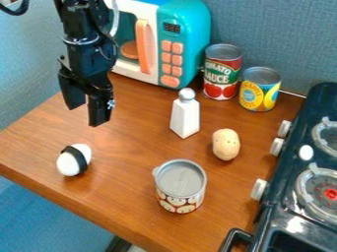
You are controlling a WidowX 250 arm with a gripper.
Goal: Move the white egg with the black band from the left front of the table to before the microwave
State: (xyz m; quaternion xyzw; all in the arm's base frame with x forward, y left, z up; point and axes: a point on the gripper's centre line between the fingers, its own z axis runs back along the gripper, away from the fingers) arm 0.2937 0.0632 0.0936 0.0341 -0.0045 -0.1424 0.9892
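Note:
My black gripper (87,113) hangs over the left part of the wooden counter, in front of the toy microwave. Its two fingers stand apart with nothing between them. Nearest to it is a white egg-shaped thing with a black band (66,164), lying lower down near the counter's left front edge. A white shaker with a grey top (185,117) stands upright to the gripper's right. Farther right lies a tan potato (225,144). A grey-topped can with a mushroom-like pattern (179,187) stands upright at the front middle.
A teal and white toy microwave (188,29) with an orange handle stands at the back. Beside it are a red tomato can (222,71) and a yellow can (259,89). The dark toy stove (286,170) with white knobs lines the right side. The wooden counter (131,142) has its front edge lower left.

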